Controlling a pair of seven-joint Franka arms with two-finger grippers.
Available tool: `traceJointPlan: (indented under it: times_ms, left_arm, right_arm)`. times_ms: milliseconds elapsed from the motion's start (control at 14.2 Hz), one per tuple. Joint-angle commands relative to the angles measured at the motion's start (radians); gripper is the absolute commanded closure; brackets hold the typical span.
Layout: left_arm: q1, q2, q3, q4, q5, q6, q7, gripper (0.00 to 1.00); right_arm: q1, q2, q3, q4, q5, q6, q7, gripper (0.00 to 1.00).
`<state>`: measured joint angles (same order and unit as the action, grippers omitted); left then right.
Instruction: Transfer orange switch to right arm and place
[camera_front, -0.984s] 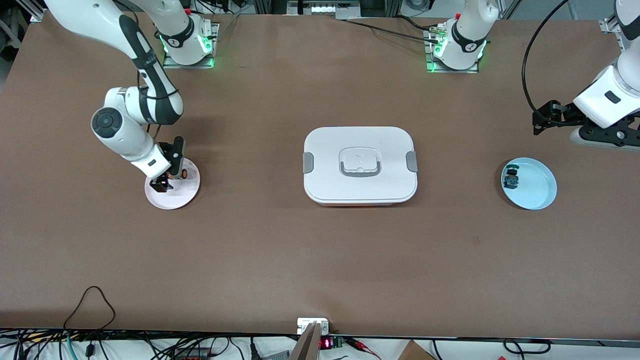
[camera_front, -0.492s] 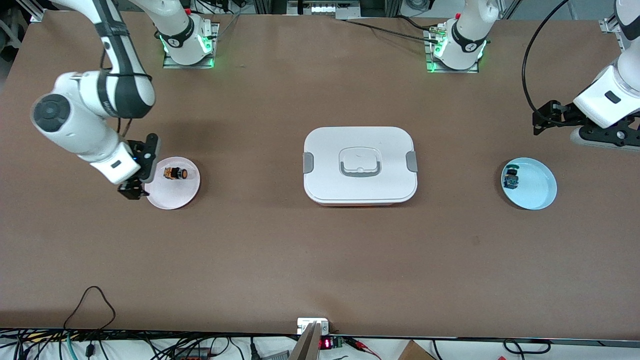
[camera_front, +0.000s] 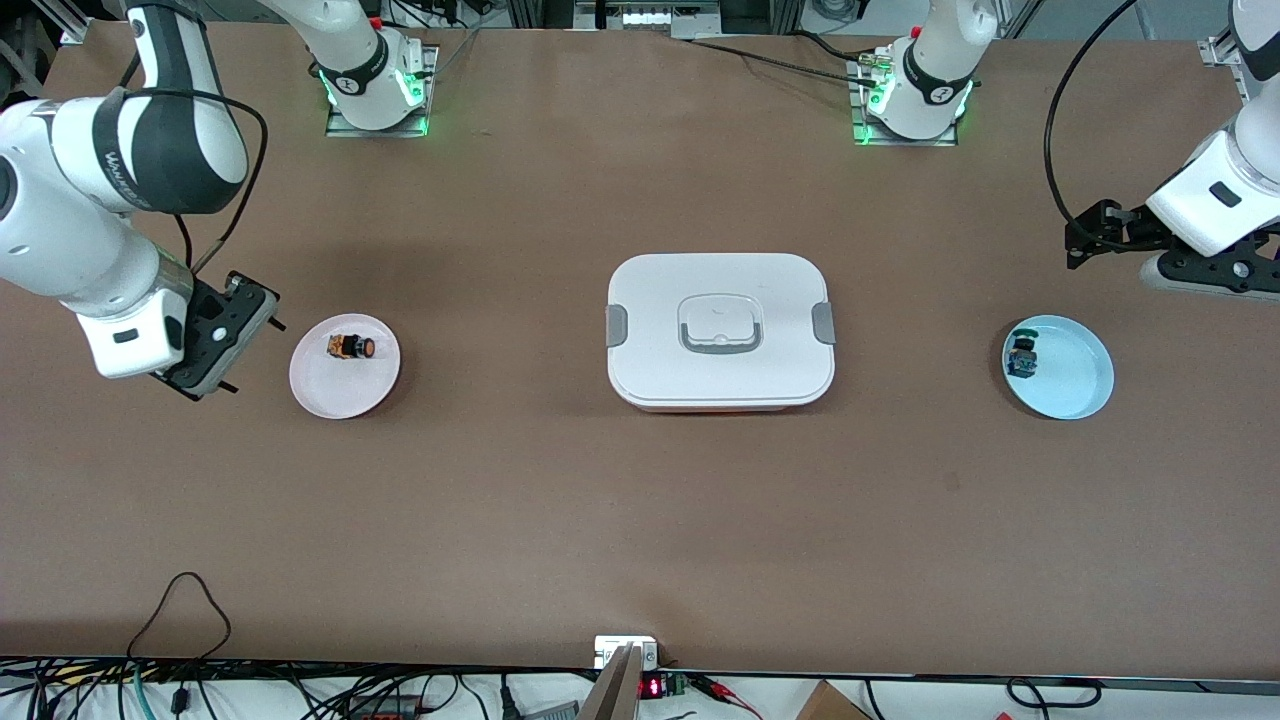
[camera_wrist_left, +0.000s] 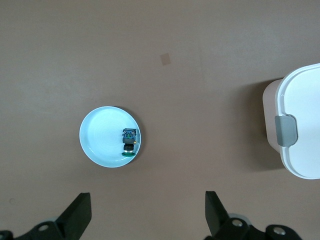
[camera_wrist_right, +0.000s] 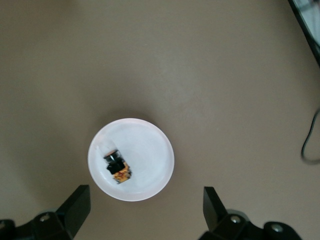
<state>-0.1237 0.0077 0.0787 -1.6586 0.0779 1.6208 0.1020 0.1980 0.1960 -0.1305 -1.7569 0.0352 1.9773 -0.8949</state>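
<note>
We see a big brown table (camera_front: 640, 520) first. In the middle sits a white box with a lid (camera_front: 720, 330) and grey clips on its sides.

The right arm (camera_front: 110, 190) is the next biggest thing. A second ago its gripper was down on the pink plate (camera_front: 345, 385). Now the arm has lifted up and pulled away, and the right gripper (camera_front: 205, 345) hangs over the bare table just beside the plate, toward the right arm's end. Its fingers are wide apart and hold nothing.

The left gripper (camera_front: 1085, 235) waits over the left arm's end of the table, near the blue plate (camera_front: 1075, 385). Its fingers (camera_wrist_left: 80, 215) are apart too and hold nothing.

On the blue plate lies a small blue-and-green part (camera_front: 1022, 357).

The orange switch (camera_front: 350, 347) is the smallest thing. It lies on its side on the pink plate, and nothing touches it. We also see it in the right wrist view (camera_wrist_right: 116, 167).

We think this means the job is about done: the switch has been set down and let go.

There is grey writing on the right arm's black band, but we cannot read it. A small red number display glows at the table edge nearest the camera, too tiny to read.
</note>
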Motion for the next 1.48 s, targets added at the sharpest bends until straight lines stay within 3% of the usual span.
traceJointPlan:
  times_ms: [0,422,633,843,1265,1406]
  left_arm:
    - [-0.002,-0.012,0.006,-0.001,-0.01,-0.016,0.001,0.0]
    - [-0.004,-0.012,0.006,-0.001,-0.01,-0.016,0.001,0.0]
    - [-0.004,-0.012,0.006,-0.001,-0.01,-0.016,0.001,0.0]
    - [-0.004,-0.012,0.006,-0.001,-0.01,-0.016,0.001,0.0]
    - [-0.004,-0.012,0.006,-0.001,-0.01,-0.018,0.001,0.0]
    - [-0.004,-0.012,0.006,-0.001,-0.01,-0.018,0.001,0.0]
  right_arm:
    - [-0.003,-0.006,-0.008,0.031,0.035,-0.076,0.242,0.0]
    - [0.015,-0.03,-0.005,0.12,0.052,-0.3,0.824,0.0]
    - [0.011,-0.046,-0.008,0.201,0.022,-0.394,0.835,0.0]
    - [-0.07,-0.044,-0.017,0.269,-0.021,-0.402,0.823,0.0]
    - [-0.104,-0.07,-0.029,0.272,-0.058,-0.532,0.861,0.0]
    - [-0.103,-0.114,-0.026,0.202,-0.066,-0.476,0.863,0.0]
